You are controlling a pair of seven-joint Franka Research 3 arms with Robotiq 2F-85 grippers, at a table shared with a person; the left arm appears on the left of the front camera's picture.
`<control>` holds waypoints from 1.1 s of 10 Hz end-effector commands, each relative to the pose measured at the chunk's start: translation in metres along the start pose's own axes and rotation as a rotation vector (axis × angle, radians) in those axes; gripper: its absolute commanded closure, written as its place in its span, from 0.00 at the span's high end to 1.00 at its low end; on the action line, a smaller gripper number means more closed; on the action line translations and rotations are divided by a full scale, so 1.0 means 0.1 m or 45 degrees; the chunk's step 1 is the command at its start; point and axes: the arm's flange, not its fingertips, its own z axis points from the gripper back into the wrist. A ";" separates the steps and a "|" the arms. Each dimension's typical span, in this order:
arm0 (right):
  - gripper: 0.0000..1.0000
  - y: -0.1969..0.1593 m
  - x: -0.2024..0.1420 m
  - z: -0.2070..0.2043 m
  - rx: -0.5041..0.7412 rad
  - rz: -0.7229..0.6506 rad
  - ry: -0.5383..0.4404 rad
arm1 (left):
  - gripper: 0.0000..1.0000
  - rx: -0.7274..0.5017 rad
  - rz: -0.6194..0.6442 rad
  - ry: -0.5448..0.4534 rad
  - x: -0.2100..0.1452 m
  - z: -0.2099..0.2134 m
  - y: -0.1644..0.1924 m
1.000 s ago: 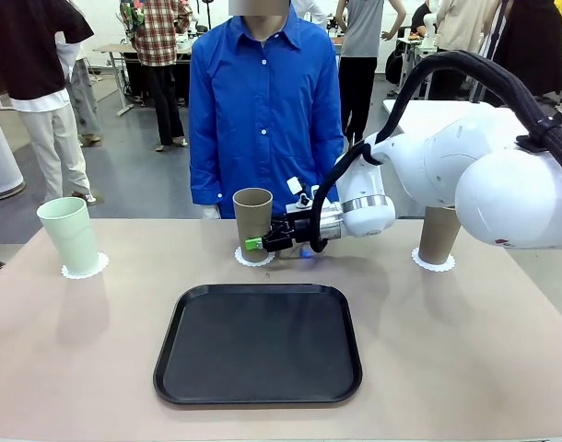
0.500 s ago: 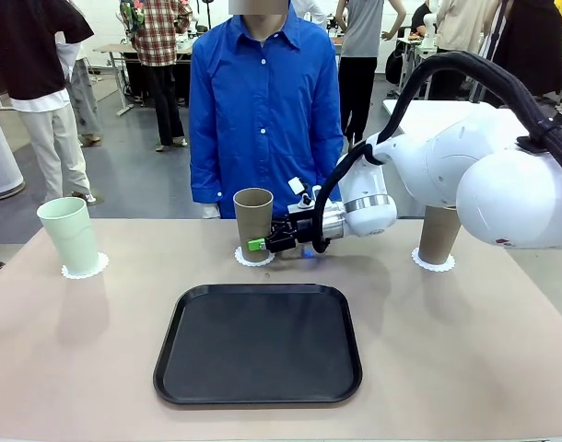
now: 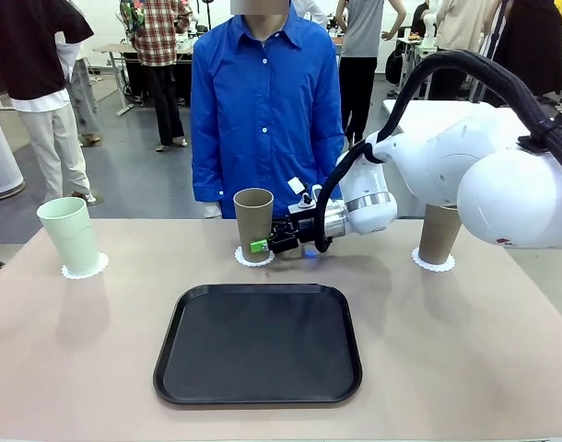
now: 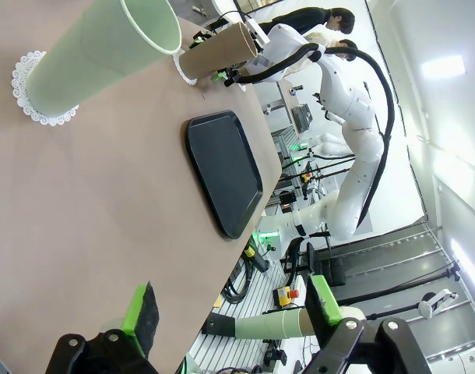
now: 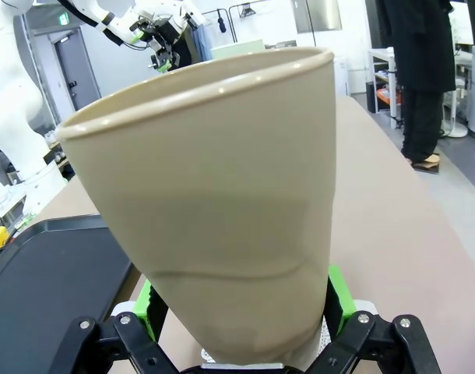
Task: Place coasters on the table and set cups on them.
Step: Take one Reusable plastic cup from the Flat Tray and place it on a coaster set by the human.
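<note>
Right end effector [image 3: 260, 246] spread wide around middle tan cup [image 3: 253, 219] on coaster [image 3: 254, 257]; left end effector [image 4: 233, 312] wide, empty.

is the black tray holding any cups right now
No, the black tray lies bare, and the mint cup and both tan cups stand on coasters on the table.

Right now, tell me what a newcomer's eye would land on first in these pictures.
First the bulky white right arm, reaching in from the right, its right gripper open around the base of the middle tan cup on its doily. Next, the empty black tray at the table's centre. Then the mint cup far left and a person in a blue shirt opposite.
</note>
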 end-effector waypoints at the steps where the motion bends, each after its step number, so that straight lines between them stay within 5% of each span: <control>1: 1.00 -0.07 0.05 0.06 0.032 -0.022 0.026 | 1.00 0.004 0.000 -0.005 0.00 0.02 -0.01; 6: 1.00 -0.01 0.11 0.32 -0.015 -0.016 0.058 | 1.00 0.004 0.000 -0.005 0.00 0.02 -0.01; 11: 1.00 0.21 0.30 0.73 -0.126 -0.011 0.230 | 1.00 0.004 0.000 -0.005 0.00 0.02 -0.01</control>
